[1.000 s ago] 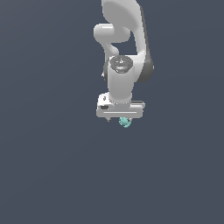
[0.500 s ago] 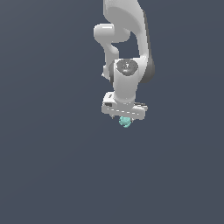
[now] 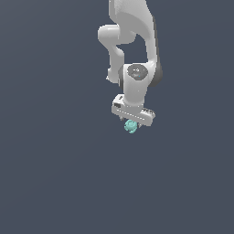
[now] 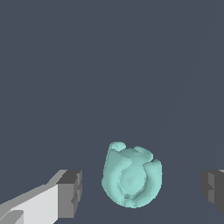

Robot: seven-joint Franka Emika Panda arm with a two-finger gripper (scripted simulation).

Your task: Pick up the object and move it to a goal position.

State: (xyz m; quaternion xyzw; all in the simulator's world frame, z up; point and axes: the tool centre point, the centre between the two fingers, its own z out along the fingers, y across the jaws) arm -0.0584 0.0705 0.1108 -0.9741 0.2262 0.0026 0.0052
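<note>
Object [image 4: 131, 176]: teal, lumpy, rounded, short curved nubs. Gripper [image 4: 142, 191] spread wide, fingers [image 4: 70, 193] clear of it.

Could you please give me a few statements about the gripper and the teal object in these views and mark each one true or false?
1. The gripper is open. True.
2. The fingers are clamped on the teal object. False: in the wrist view there is a visible gap on each side of it.
3. The object lies between the two fingers. True.
4. The object is red and box-shaped. False: it is teal, lumpy and rounded.
5. In the exterior view the object shows just below the white gripper body. True.
6. Several other objects surround it. False: only a plain dark surface is visible.
</note>
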